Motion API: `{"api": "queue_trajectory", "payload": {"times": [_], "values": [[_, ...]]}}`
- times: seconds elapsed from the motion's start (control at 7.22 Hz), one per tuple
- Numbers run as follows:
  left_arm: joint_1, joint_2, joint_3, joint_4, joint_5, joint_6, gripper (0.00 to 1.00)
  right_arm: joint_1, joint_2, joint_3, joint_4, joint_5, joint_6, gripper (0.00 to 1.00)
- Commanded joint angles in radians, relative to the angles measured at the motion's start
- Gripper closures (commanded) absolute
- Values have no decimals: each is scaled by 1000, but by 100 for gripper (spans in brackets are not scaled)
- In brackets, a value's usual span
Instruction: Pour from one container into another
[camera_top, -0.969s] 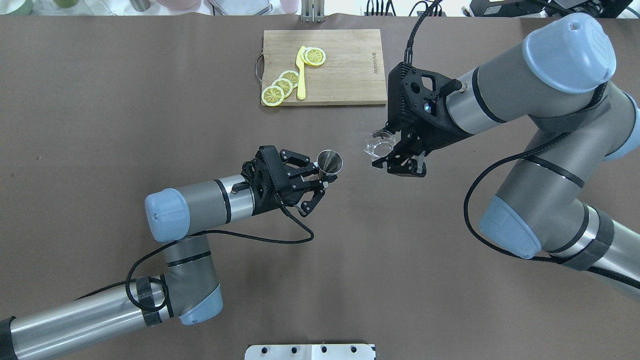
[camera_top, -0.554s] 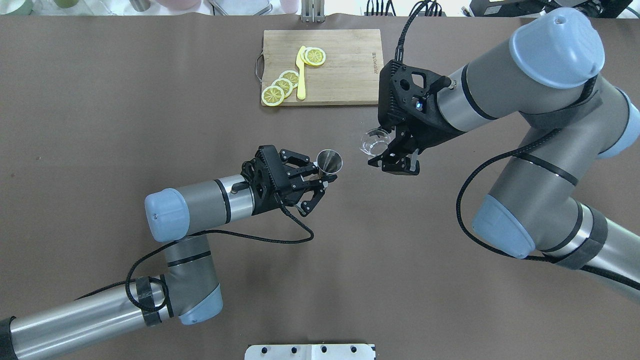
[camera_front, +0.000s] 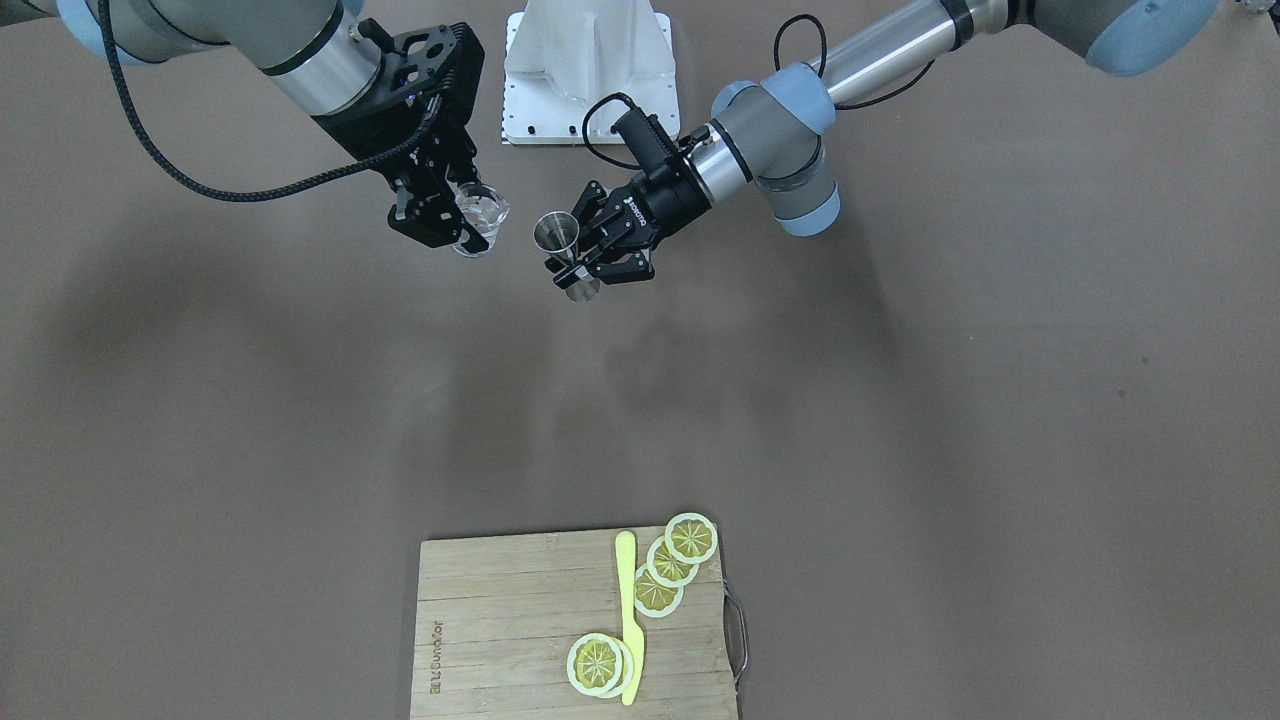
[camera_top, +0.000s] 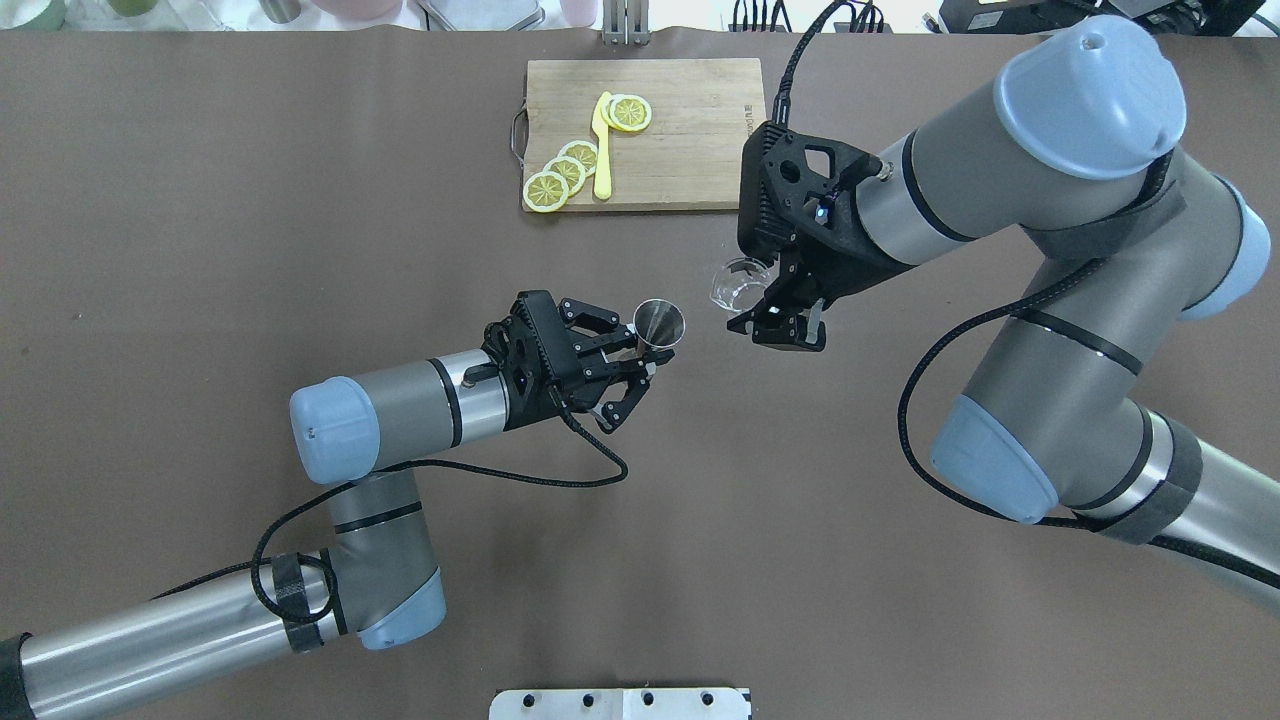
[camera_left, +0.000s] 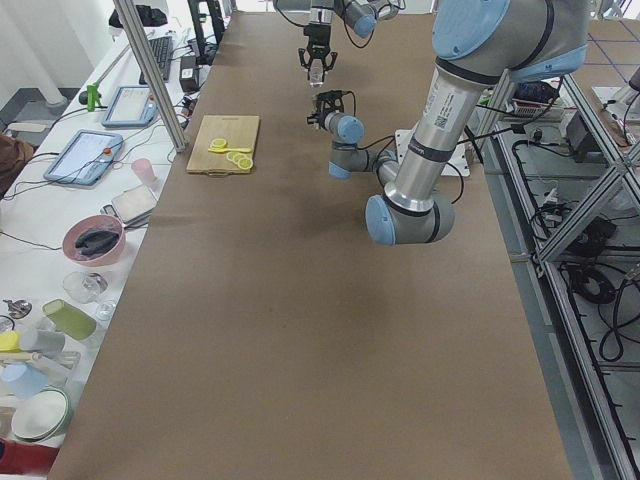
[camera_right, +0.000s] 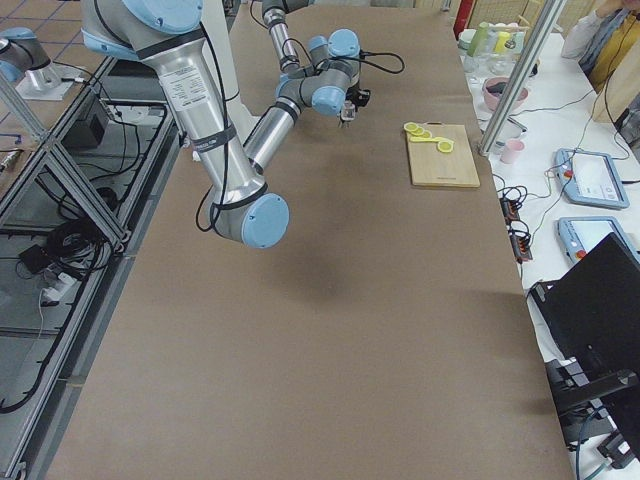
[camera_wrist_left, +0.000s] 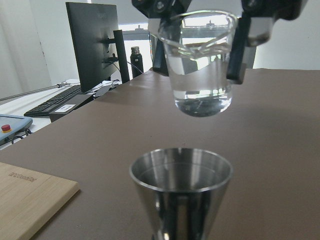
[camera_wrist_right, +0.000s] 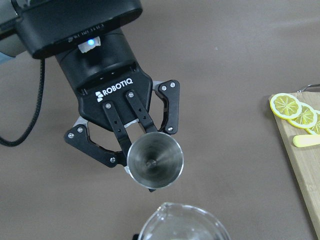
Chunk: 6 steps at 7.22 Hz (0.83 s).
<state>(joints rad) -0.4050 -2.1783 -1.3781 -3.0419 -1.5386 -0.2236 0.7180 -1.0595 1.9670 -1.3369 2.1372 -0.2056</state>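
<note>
A steel jigger (camera_top: 660, 324) is held upright above the table, with my left gripper (camera_top: 643, 347) shut on its waist. Its bowl (camera_wrist_right: 155, 160) looks empty. A clear glass (camera_top: 735, 283) with clear liquid in its bottom (camera_wrist_left: 200, 87) hangs just right of the jigger, higher than its rim (camera_wrist_left: 181, 167). My right gripper (camera_top: 768, 303) is shut on the glass. In the front-facing view the glass (camera_front: 480, 215) sits left of the jigger (camera_front: 556, 232) with a small gap between them. The glass looks close to upright, and no liquid is falling.
A wooden cutting board (camera_top: 690, 140) lies at the far middle of the table, carrying lemon slices (camera_top: 565, 170) and a yellow knife (camera_top: 602, 150). The brown table surface (camera_top: 300, 200) spreads wide around both arms. A white base plate (camera_front: 590, 80) sits at the robot's side.
My right arm has carried the glass leftward, closer to the jigger. The left arm and jigger have stayed still.
</note>
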Motion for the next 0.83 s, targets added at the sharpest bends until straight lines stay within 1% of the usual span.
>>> {"api": "queue_trajectory", "payload": {"times": [0.0, 0.69], "values": [[0, 0, 1, 0, 0, 1, 100, -17, 16, 1, -28, -22, 0, 100], [2, 2, 11, 6, 0, 3, 100, -32, 49, 1, -96, -48, -2, 100]]}}
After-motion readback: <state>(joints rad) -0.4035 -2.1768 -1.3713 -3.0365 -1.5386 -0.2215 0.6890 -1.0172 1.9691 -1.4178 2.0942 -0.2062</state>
